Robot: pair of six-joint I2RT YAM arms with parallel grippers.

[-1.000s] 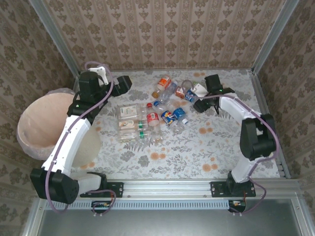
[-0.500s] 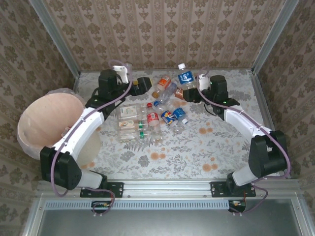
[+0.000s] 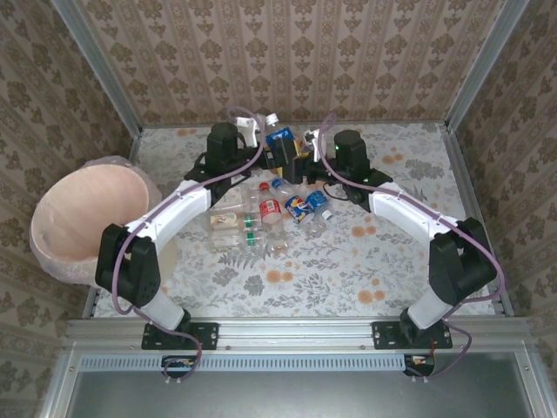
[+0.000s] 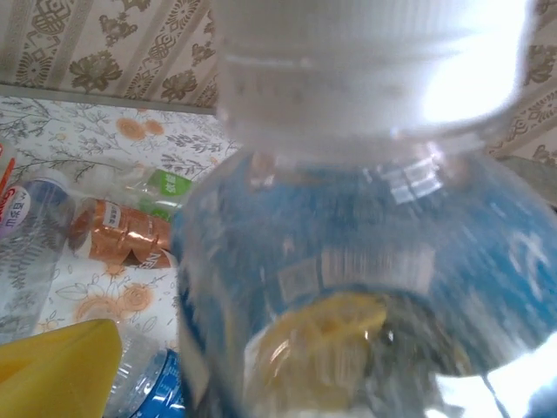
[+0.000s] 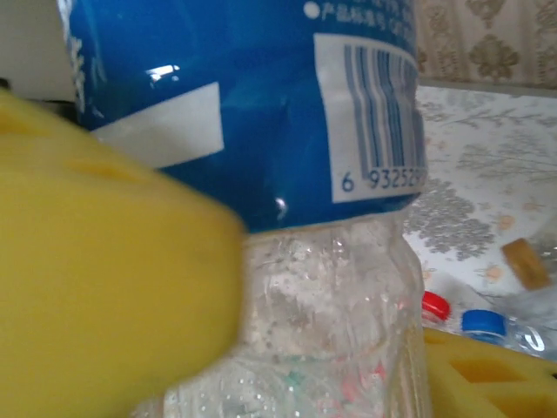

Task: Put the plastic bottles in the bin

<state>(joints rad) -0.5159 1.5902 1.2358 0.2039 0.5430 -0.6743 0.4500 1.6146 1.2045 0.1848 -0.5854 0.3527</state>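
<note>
A clear plastic bottle [image 3: 280,141] with a blue label and white cap hangs upright over the back middle of the table. My right gripper [image 3: 302,153] is shut on its lower body; in the right wrist view the bottle [image 5: 261,113] sits between the yellow fingers [image 5: 104,261]. My left gripper [image 3: 264,144] stands open around the same bottle [image 4: 348,261] from the left, one yellow finger [image 4: 52,366] apart from its side. Several more plastic bottles [image 3: 270,213] lie heaped mid-table. The pale pink bin [image 3: 52,187] stands at the far left.
Under the held bottle lie a crushed orange-labelled bottle [image 4: 117,235], a green-labelled one [image 4: 165,185], and red [image 5: 435,305] and blue [image 5: 483,324] caps. Patterned walls close the back and sides. Bare flowered tabletop [image 3: 365,270] lies at the front right.
Both arms swung in towards the back middle. The right one carried the blue-labelled bottle leftwards, and the left gripper came over from the bin side to meet it.
</note>
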